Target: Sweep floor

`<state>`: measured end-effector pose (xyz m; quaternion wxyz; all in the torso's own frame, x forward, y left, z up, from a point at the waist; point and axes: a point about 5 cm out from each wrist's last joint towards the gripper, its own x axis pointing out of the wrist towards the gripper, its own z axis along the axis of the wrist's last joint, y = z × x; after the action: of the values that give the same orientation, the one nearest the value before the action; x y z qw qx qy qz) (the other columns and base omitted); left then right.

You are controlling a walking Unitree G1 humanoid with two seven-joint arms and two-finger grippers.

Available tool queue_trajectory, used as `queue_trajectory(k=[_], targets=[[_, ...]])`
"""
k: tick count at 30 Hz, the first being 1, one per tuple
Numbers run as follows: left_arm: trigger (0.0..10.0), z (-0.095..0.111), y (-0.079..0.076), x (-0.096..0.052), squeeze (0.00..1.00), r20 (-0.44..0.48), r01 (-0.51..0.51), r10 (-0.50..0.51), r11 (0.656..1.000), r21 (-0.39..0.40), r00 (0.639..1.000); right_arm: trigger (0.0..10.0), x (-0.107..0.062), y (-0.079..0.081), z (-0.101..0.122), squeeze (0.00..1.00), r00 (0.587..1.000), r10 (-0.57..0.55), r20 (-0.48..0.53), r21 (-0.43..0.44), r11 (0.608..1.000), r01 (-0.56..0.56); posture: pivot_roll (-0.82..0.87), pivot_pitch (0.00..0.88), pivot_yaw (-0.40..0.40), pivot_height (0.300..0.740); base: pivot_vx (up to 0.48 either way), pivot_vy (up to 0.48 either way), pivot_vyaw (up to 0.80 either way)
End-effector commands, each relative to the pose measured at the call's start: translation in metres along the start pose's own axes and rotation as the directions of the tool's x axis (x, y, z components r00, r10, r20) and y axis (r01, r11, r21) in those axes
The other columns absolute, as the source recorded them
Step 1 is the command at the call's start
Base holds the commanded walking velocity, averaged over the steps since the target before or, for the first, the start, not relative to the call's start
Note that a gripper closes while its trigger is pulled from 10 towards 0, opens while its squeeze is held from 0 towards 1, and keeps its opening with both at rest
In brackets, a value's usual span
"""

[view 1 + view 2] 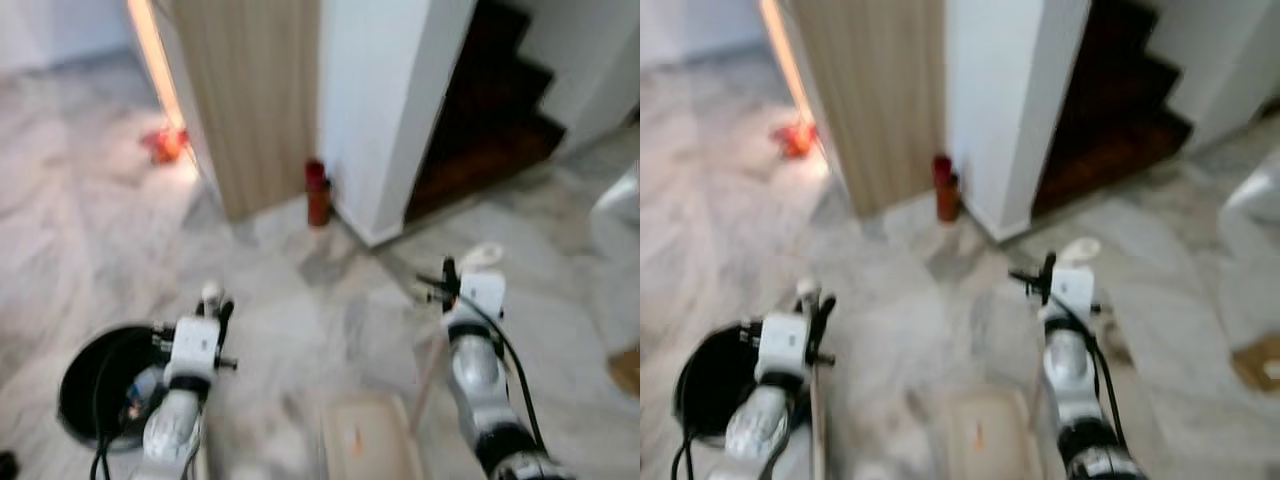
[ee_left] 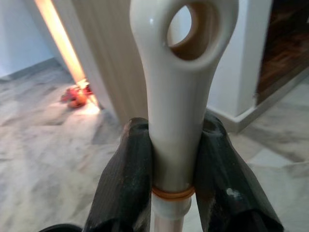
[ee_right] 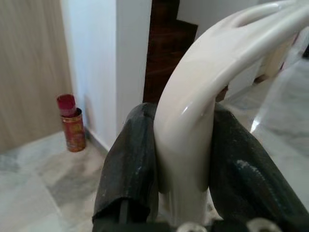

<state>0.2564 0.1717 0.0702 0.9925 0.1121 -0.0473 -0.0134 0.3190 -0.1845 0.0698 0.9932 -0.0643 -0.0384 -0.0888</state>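
The left gripper (image 2: 175, 159) had its jaws clamped on the cream broom handle (image 2: 181, 72), just below the hanging hole at its tip and above an orange ring. The right gripper (image 3: 186, 159) had its jaws closed on the curved cream dustpan handle (image 3: 203, 87). No writing was legible anywhere; the head views were blurred. Both arms reached forward, high over the marble floor (image 1: 90, 220). The pale dustpan (image 1: 365, 440) lay between them, cut off by the frame edge. A black bin (image 1: 80, 385) sat beside the left arm. Farther off, a red canister (image 1: 317, 192) stood at the white wall corner (image 1: 375, 110), beside dark wooden stairs (image 1: 490, 110).
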Motion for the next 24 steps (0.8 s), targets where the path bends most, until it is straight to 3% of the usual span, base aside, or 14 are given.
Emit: queue_trajectory(k=[1, 5, 24], targets=[[10.0, 0.0035, 0.0032, 0.0006, 0.00, 0.021, -0.003, 0.002, 1.000, 0.022, 1.000, 10.0, 0.0022, 0.0050, 0.0048, 0.00, 1.000, 0.007, 0.019, 0.015, 1.000, -0.008, 0.15, 0.083, 0.007, 0.740, 0.000, 0.000, 0.00], [10.0, 0.0033, 0.0021, 0.0006, 0.00, 0.020, 0.001, -0.001, 1.000, 0.018, 1.000, 10.0, 0.0023, 0.0045, 0.0049, 0.00, 1.000, 0.008, 0.020, 0.016, 1.000, -0.008, 0.15, 0.075, 0.003, 0.740, 0.000, 0.000, 0.00], [10.0, 0.0020, 0.0070, 0.0041, 0.00, 0.011, -0.030, 0.029, 0.999, 0.023, 1.000, 10.0, 0.0033, 0.0093, 0.0070, 0.00, 0.999, 0.018, 0.027, 0.023, 1.000, -0.019, 0.14, 0.048, -0.002, 0.740, 0.000, -0.018, -0.80]])
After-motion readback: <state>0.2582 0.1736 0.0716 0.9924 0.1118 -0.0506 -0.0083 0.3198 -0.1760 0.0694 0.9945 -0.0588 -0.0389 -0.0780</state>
